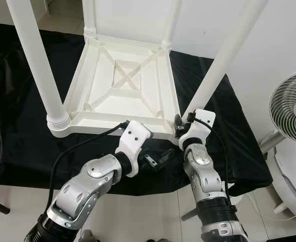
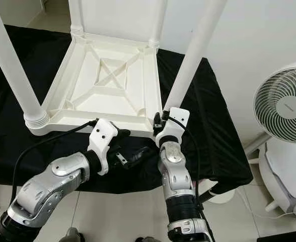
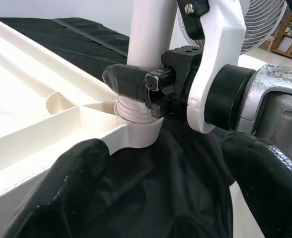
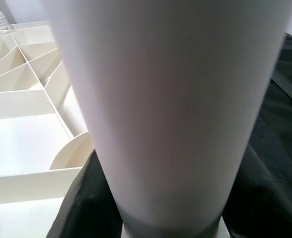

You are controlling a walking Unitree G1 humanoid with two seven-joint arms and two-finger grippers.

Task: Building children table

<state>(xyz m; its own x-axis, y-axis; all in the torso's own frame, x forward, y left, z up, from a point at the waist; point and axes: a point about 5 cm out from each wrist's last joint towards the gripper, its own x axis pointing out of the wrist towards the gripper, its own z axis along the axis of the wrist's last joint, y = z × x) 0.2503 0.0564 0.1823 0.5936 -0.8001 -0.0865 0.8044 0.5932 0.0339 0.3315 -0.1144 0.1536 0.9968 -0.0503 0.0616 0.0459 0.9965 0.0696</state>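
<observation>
1. A white plastic children's table is lying upside down in the upper centre of the frame, its ribbed underside facing up, on a counter draped in a black cloth.
2. Four white legs are standing up from its corners: a near-left leg with a threaded collar at its base at the left of the frame, a near-right leg slanting toward the upper right, and two far legs at the top edge.
3. The right gripper is sitting at the base of the near-right leg, just right of centre in the frame, its white wrist housing pressing beside the table's near-right corner.
4. In the left wrist view, one black finger of the right gripper is lying against the leg just above its threaded collar; the right wrist view is showing the leg close between the dark fingers, so the fingers are closing around the leg.
5. The left gripper is hovering low in the centre of the frame, just below the table's near edge and pointing toward the right gripper.
6. Its two fingers are spreading wide apart in the left wrist view, holding nothing, over the black cloth beside the table's corner.
7. A white standing fan is standing on the floor at the right edge of the frame.
</observation>
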